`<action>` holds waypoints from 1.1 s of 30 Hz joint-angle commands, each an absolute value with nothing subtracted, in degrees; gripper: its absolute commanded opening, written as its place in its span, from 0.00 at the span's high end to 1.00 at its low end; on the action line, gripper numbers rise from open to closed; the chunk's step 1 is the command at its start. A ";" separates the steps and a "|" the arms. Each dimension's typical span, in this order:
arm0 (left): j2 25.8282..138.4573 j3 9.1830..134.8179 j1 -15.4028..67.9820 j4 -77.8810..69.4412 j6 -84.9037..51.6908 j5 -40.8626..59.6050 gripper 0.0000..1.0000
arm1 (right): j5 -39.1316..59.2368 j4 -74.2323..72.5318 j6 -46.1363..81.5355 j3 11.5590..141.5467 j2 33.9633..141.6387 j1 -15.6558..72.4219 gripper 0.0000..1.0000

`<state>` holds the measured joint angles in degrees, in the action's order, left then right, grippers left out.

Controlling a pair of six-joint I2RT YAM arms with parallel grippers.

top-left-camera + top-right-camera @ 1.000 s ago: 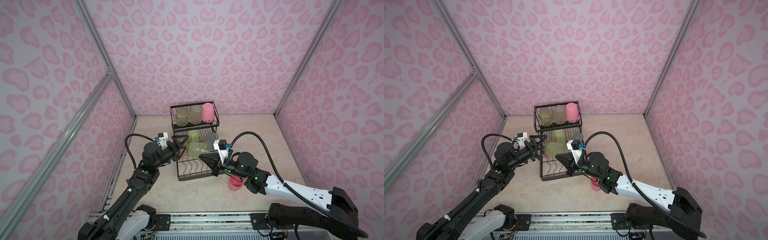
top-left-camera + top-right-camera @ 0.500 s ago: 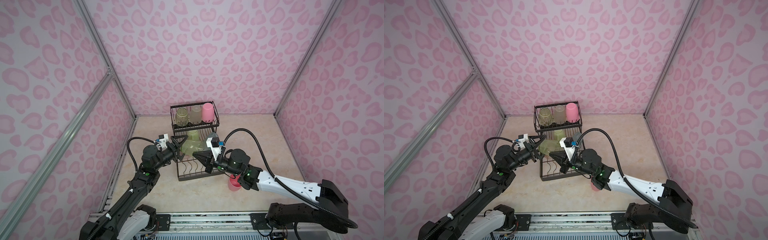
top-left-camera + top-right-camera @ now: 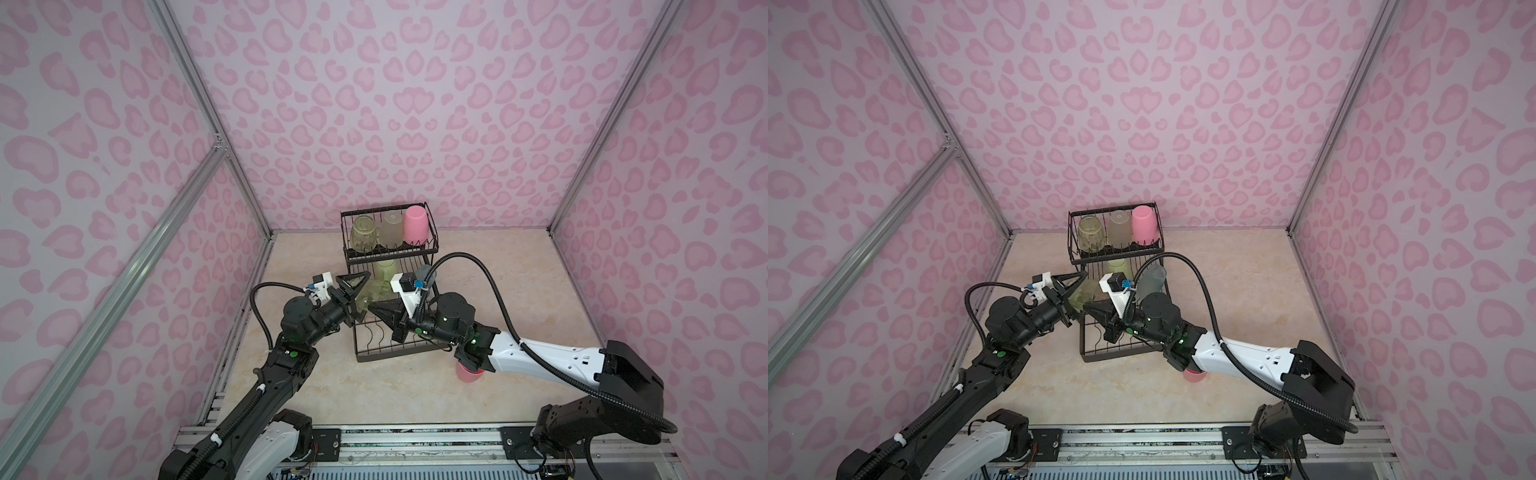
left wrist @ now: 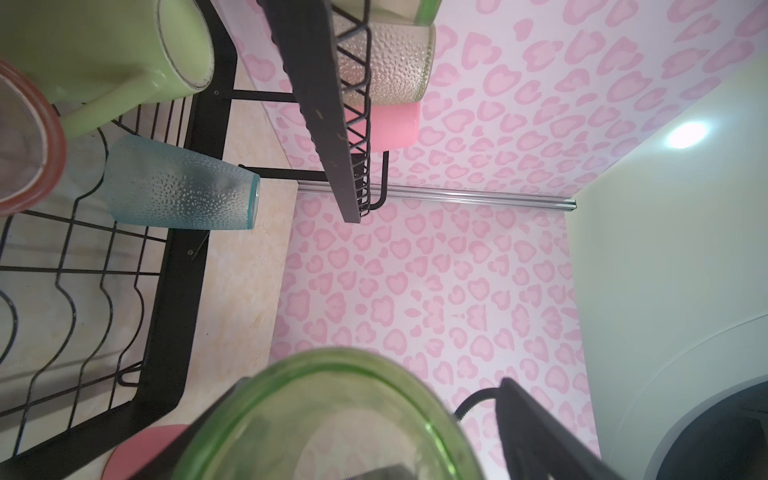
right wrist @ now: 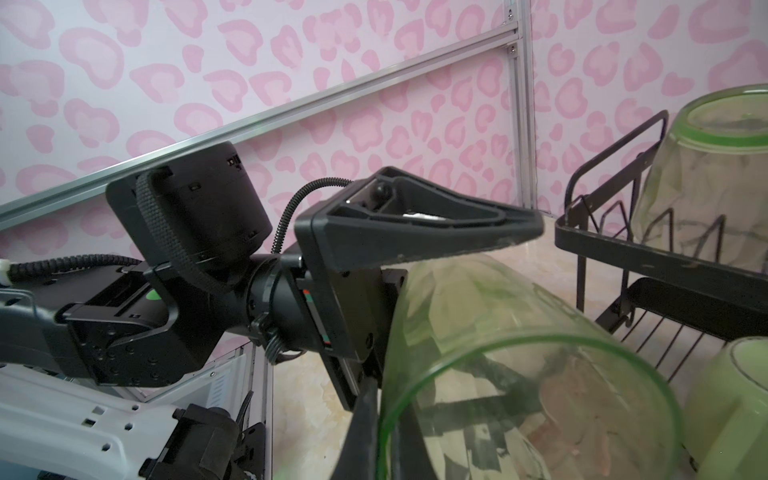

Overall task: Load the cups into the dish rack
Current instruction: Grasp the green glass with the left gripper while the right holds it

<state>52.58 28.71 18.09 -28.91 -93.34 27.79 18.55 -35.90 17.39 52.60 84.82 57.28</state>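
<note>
In both top views a yellow-green cup lies on its side at the left edge of the lower tray of the dish rack, between left gripper and right gripper. Left wrist view: the cup's round end fills the foreground. Right wrist view: right fingers pinch its rim; left fingers straddle it wide, clamping undeterminable.

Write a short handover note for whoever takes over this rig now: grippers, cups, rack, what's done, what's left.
Left gripper: jaws wide, astride the yellow-green cup tipped sideways over the lower tray of the dish rack; grip unclear.
Right gripper: shut, tip at its rim.
Done: olive cup, frosted cup, pink cup in the top basket; green mug, teal cup, pink-orange cup in the lower tray.
Left: seat the yellow-green cup; load the second pink cup, on the table under the right arm.
</note>
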 commanded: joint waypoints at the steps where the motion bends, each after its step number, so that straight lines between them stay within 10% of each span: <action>1: 52.04 28.02 18.02 -32.00 -93.86 26.16 0.10 | 18.90 -39.77 17.58 53.58 86.00 57.70 1.00; 12: 50.00 27.80 17.84 -30.41 -90.01 23.34 0.30 | 18.64 -38.08 18.40 55.25 87.50 57.74 0.99; 23: 48.04 29.60 17.75 -23.78 -83.14 19.87 0.33 | 18.41 -35.18 18.73 57.02 88.43 57.79 0.63; 33: 47.11 30.74 17.75 -18.98 -75.22 15.12 0.33 | 17.71 -32.33 20.68 55.33 85.65 54.67 0.53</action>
<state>47.31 29.69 17.80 -19.70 -79.44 17.43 18.39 -32.97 19.42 56.23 86.59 55.55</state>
